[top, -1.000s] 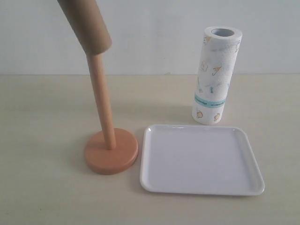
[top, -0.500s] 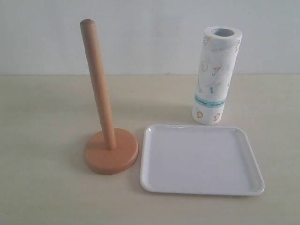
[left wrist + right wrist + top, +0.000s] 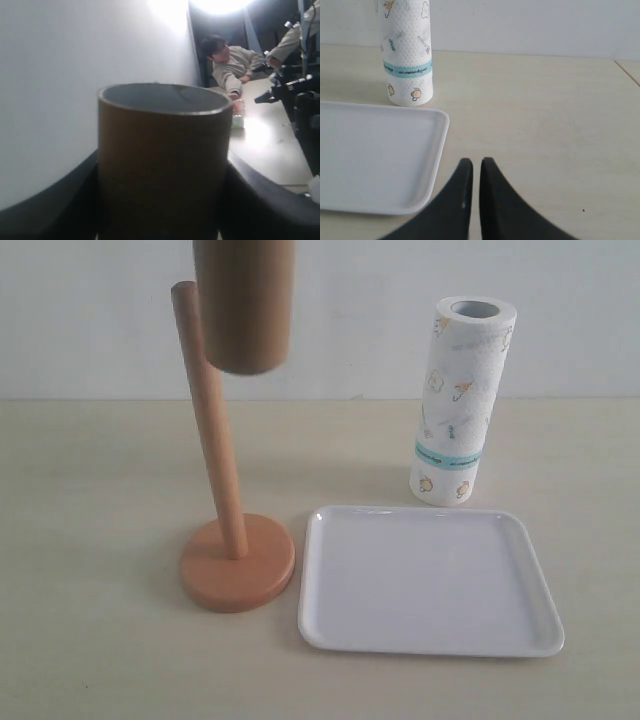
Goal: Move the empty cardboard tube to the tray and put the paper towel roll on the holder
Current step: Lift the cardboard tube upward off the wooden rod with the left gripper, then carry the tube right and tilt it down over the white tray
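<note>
The brown cardboard tube (image 3: 243, 302) hangs upright in the air just right of the holder's post top, its upper part cut off by the frame. My left gripper (image 3: 162, 200) is shut on the tube (image 3: 162, 150), dark fingers on both sides of it; the gripper itself is out of the exterior view. The wooden holder (image 3: 215, 470) stands bare on its round base. The white tray (image 3: 428, 580) lies empty to its right. Behind the tray stands the printed paper towel roll (image 3: 458, 400). My right gripper (image 3: 472, 167) is shut and empty, low beside the tray's edge (image 3: 432, 150), with the roll (image 3: 407, 55) beyond.
The pale wooden tabletop (image 3: 90, 490) runs back to a white wall. In the left wrist view a person (image 3: 232, 65) sits at a bench far off, with dark equipment (image 3: 300, 100) beside.
The tube slid off the post, left the exterior view upward, and now hangs back in view, upright and right of the post top. The holder, tray and roll have not moved.
</note>
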Robot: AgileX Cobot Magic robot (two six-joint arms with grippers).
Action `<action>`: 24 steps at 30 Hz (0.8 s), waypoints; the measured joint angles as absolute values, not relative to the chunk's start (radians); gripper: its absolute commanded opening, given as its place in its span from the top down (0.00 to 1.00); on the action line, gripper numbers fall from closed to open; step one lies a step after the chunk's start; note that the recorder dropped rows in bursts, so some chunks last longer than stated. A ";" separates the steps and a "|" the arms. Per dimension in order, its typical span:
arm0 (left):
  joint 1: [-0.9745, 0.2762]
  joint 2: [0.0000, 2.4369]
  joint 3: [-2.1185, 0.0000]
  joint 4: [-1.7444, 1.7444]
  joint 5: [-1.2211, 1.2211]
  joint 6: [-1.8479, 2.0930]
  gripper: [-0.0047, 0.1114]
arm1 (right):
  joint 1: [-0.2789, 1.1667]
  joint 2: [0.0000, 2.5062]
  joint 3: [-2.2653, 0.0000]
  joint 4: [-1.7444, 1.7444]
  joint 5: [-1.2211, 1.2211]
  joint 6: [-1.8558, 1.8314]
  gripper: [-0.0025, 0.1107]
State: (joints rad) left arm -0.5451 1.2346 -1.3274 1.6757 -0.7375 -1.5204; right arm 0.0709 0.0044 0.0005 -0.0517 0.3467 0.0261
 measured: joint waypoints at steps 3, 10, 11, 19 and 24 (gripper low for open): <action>-0.629 1.249 -1.286 1.706 -0.687 -1.524 0.92 | 0.071 0.004 0.000 -0.052 0.347 0.026 0.93; -0.728 1.347 -1.205 1.728 -0.615 -1.524 0.92 | 0.071 0.004 0.000 -0.052 0.347 0.026 0.93; -0.734 1.365 -1.197 1.728 -0.612 -1.524 0.92 | 0.071 0.004 0.000 -0.052 0.347 0.026 0.93; -0.788 1.484 -1.181 1.731 -0.588 -1.524 0.92 | 0.071 0.004 0.000 -0.052 0.347 0.026 0.93; -0.818 1.532 -1.179 1.745 -0.502 -1.524 0.92 | 0.071 0.004 0.000 -0.052 0.347 0.026 0.93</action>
State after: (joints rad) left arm -0.8178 1.5319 -1.1792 1.7453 -0.5021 -1.5244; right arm 0.0709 0.0044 0.0005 -0.0517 0.3467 0.0261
